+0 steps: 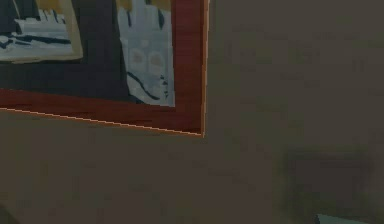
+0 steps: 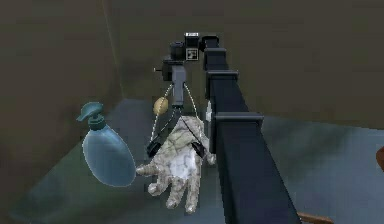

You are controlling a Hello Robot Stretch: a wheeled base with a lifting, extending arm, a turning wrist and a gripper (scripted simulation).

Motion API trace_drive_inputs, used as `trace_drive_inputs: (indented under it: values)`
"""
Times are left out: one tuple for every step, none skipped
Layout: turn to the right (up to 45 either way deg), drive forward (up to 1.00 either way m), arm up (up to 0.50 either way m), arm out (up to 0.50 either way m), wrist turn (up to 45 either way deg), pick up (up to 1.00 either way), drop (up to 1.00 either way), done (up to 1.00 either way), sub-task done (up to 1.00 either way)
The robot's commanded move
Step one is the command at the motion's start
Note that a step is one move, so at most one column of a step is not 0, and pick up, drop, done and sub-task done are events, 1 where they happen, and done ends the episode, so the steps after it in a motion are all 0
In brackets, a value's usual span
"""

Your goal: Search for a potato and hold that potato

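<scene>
Now our claw (image 2: pixel 178 148) shows by a pale glove (image 2: pixel 185 185), a blue spray bottle (image 2: pixel 105 155) and a tan lump (image 2: pixel 160 103); its state and load we cannot tell.

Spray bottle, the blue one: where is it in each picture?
Forward view: a framed picture on the brown wall; teal surface in the bottom right corner.
Arm side view: spray bottle at lower left on the teal surface, beside a pale glove-like thing.
Shared: the brown wall, probably the teal surface.

A home, judging by the framed picture (image 1: pixel 100 50) and spray bottle (image 2: pixel 107 155).
</scene>
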Motion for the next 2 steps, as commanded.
trace_drive_inputs:
  values:
    - [0.0, 0.00, 0.00, 0.00, 45.0, 0.00, 0.00, 0.00, 0.00]
    - [0.0, 0.00, 0.00, 0.00, 45.0, 0.00, 0.00, 0.00, 0.00]
